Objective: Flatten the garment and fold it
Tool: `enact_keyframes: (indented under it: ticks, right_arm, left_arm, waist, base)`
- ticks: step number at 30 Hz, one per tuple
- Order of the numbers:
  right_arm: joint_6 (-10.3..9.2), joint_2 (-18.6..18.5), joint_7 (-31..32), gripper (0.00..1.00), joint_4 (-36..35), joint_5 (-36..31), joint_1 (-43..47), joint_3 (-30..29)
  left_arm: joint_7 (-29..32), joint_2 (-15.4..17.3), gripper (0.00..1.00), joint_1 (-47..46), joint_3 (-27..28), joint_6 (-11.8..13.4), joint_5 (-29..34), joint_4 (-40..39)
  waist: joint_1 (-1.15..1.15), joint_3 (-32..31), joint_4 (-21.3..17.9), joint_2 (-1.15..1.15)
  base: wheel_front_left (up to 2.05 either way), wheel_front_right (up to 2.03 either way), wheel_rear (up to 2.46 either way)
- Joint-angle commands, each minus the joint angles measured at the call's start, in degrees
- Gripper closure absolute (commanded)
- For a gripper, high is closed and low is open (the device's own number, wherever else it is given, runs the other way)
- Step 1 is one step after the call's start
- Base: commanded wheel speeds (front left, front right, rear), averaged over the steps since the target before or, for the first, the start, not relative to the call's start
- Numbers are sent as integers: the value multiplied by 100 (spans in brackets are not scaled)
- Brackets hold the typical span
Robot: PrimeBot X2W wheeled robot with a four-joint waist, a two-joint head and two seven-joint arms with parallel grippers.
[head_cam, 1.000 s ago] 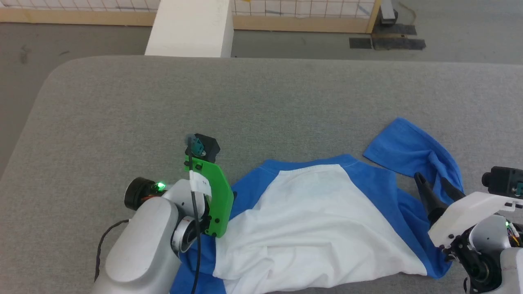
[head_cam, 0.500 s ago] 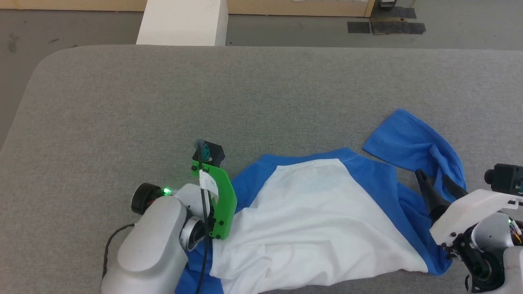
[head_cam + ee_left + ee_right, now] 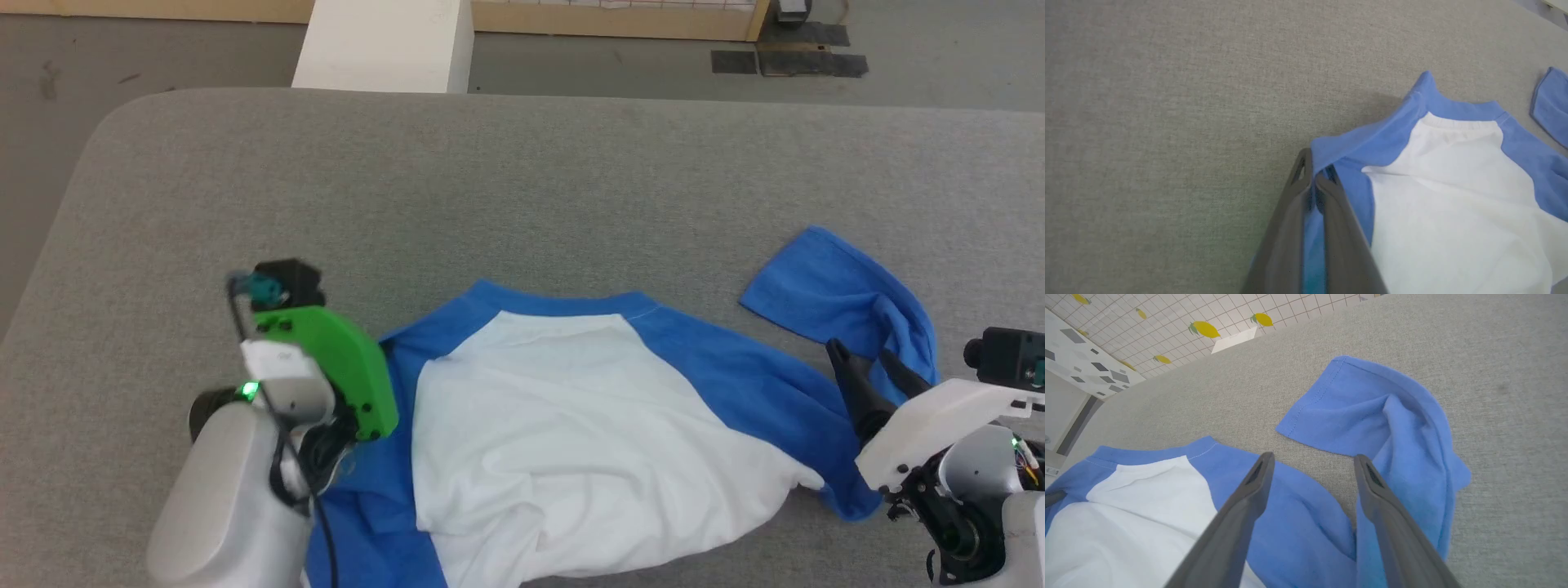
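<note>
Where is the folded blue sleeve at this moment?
In the head view, the sleeve lies on the gray surface's right side, just beyond the open right gripper.

A: Left arm, external parts?
B: Pale grey forearm shell [image 3: 220, 498]. Green bracket [image 3: 339, 367] with black screws. Black left camera [image 3: 286, 282] with teal plug. Black cable [image 3: 320, 523]. Green lamp [image 3: 249, 391].
A: Right arm?
B: White bracket [image 3: 931, 429], black right camera [image 3: 1000, 357], black joint [image 3: 955, 523] with coloured wires. Fingers [image 3: 1237, 526]: long, dark grey, tapered, slotted tips.
</note>
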Motion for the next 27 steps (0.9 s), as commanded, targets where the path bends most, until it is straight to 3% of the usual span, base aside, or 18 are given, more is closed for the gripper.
enact_keyframes:
  ticks: [1, 5, 8, 13, 17, 27]
  right_arm:
    - [-8, -10, -32, 0, -28, 5, -99, 23]
    - [-8, -179, 167, 0, -63, -102, -277, 287]
    - [-8, -414, 454, 0, -50, -176, -500, 718]
    - [-8, -1087, 1406, 0, 124, -433, -1091, 1926]
    - [-8, -1436, 2215, 0, 476, -824, -1596, 2553]
    - [-8, -1626, 2922, 0, 1273, -1137, -2103, 3551]
  left_arm:
    - [-36, 18, 100, 216, 100, 92, -125, -124]
    - [-142, 7, 100, 749, 371, 344, -290, -416]
    - [-197, -58, 100, 957, 384, 354, -368, -536]
    - [-286, -144, 100, 986, 313, 355, -362, -664]
    - [-303, -176, 100, 923, 235, 351, -325, -742]
    - [-325, -198, 100, 841, 83, 332, -258, -909]
  waist:
    - [0, 21, 46, 0]
    - [0, 87, 78, 0]
    - [0, 149, 120, 0]
    - [0, 219, 185, 0]
    - [0, 295, 264, 0]
    - [0, 516, 461, 0]
  base:
    - [0, 0, 0]
    - [0, 0, 0]
    - [0, 0, 0]
    - [0, 0, 0]
    - [0, 0, 0]
    - [0, 0, 0]
